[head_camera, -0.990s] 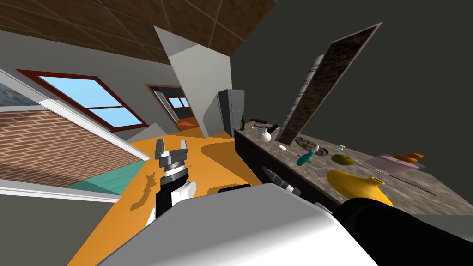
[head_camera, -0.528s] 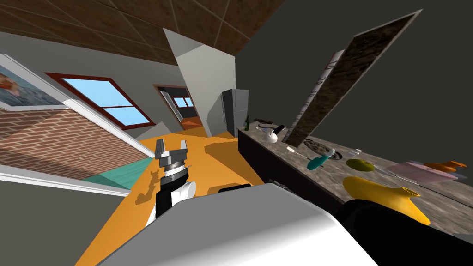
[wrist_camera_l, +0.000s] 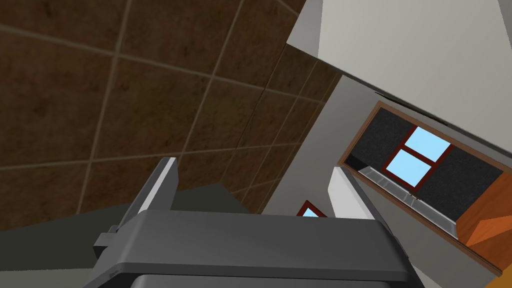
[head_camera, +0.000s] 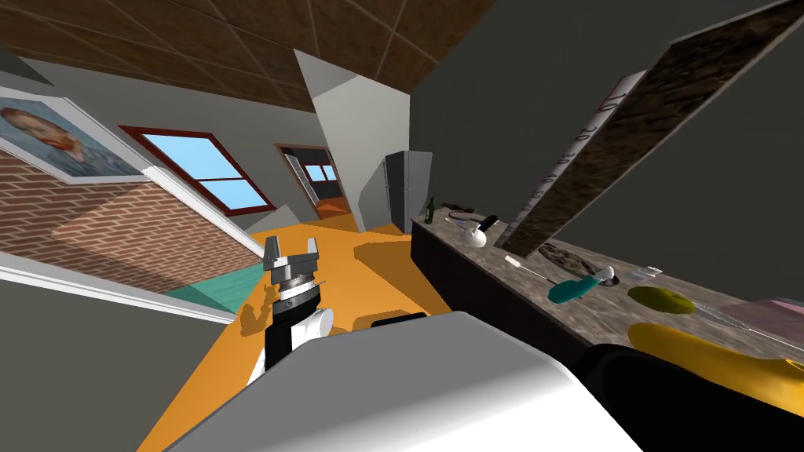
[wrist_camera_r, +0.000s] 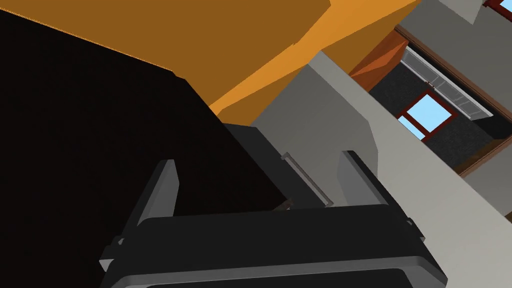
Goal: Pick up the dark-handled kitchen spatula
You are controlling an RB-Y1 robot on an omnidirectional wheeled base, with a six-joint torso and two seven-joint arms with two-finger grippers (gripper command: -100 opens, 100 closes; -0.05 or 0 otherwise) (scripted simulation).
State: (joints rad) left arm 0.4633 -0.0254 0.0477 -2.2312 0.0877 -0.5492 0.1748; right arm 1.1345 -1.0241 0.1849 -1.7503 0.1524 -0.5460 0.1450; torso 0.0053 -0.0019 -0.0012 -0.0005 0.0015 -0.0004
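- Since a second ago, my head camera is swinging along the counter point(head_camera: 491, 255), so the things on it are sliding rightward and nearer in view without moving themselves.
- Left gripper point(head_camera: 292, 248) is hanging over the orange floor point(head_camera: 377, 278), left of the counter, with its fingers standing wide apart and holding nothing.
- Right gripper point(wrist_camera_r: 260, 172) is facing a flat black surface point(wrist_camera_r: 100, 125), its fingers likewise spread wide and empty.
- What looks like the dark-handled spatula point(head_camera: 487, 223), small in view, is lying toward the counter's far end, right of a green bottle point(head_camera: 429, 210) and well apart from both grippers.
- A teal-handled tool point(head_camera: 577, 289) is lying nearer, with a yellow-green fruit point(head_camera: 661, 299) to its right.
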